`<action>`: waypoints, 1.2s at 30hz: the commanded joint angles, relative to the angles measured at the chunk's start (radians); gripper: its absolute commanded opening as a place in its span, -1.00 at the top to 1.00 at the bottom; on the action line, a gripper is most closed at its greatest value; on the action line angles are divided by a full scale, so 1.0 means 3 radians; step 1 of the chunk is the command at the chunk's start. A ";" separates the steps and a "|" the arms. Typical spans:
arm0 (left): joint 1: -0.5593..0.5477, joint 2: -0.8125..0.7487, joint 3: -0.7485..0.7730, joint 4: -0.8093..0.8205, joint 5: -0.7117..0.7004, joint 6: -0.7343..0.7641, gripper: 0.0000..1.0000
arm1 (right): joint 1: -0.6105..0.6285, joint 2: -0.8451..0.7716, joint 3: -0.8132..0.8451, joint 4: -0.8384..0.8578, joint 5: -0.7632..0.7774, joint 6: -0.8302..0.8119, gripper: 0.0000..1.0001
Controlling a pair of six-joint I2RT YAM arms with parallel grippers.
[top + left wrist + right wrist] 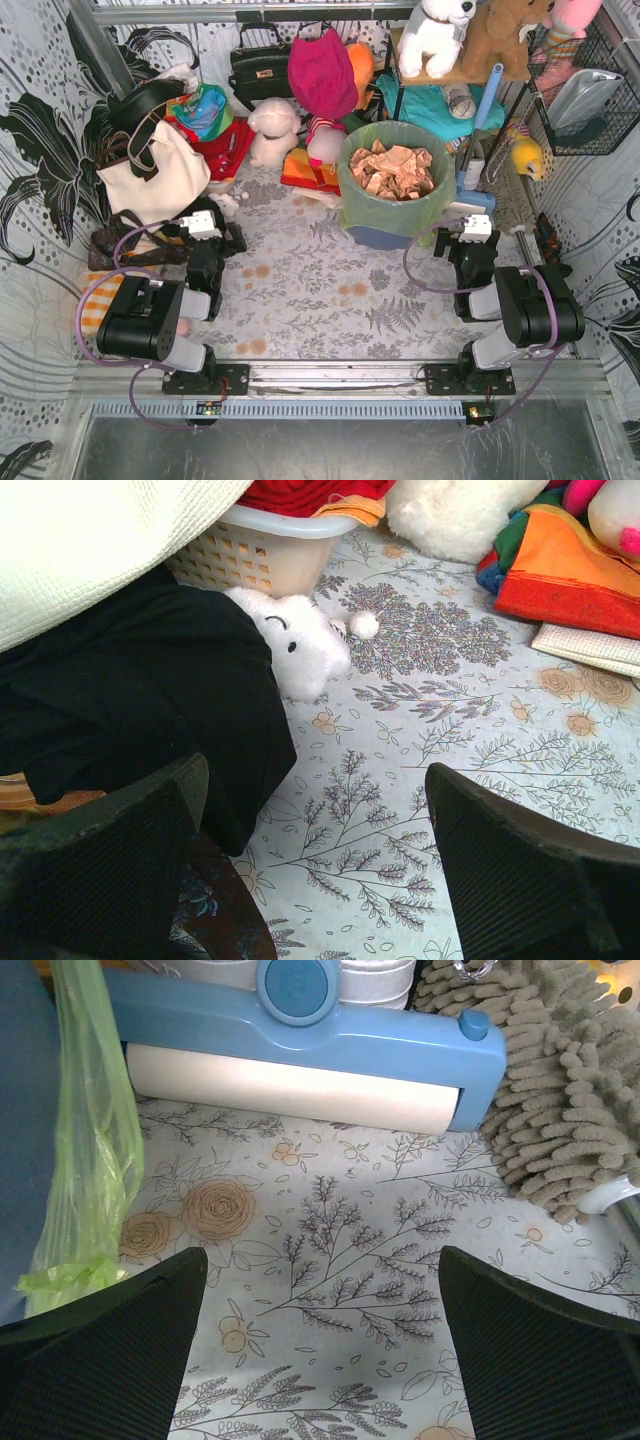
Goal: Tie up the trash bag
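Note:
The trash bag (362, 205) is thin light-green plastic lining a blue-grey round bin (385, 238) at the table's back right, with its rim folded over the bin's edge. Crumpled tan paper (392, 170) fills it to the top. In the right wrist view a loose fold of the bag (88, 1160) hangs down at the left beside the bin wall (22, 1110). My right gripper (470, 228) (320, 1300) stands open just right of the bin, low over the cloth. My left gripper (212, 228) (315, 820) is open at the left, far from the bag.
A cream tote (155, 175) with black straps (150, 700) lies beside my left gripper, next to a small white plush (300, 640) and a basket (260, 552). A blue lint roller (300, 1030) and a tan chenille duster (560, 1090) lie ahead of my right gripper. Toys and bags crowd the back.

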 commanded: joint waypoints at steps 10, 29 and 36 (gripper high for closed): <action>0.0031 0.0013 0.0065 0.0133 0.0033 -0.0009 -0.96 | -0.0074 0.0002 0.0078 0.0026 -0.0078 0.0075 -0.93; 0.0039 0.0011 0.0056 0.0148 0.0036 -0.0011 -0.96 | -0.0074 0.0005 0.0077 0.0028 0.0037 0.0116 -0.93; 0.0023 -0.0146 0.0087 -0.0003 -0.0057 0.0012 -0.96 | -0.0074 -0.0204 0.0002 -0.0015 0.0100 0.0114 -0.93</action>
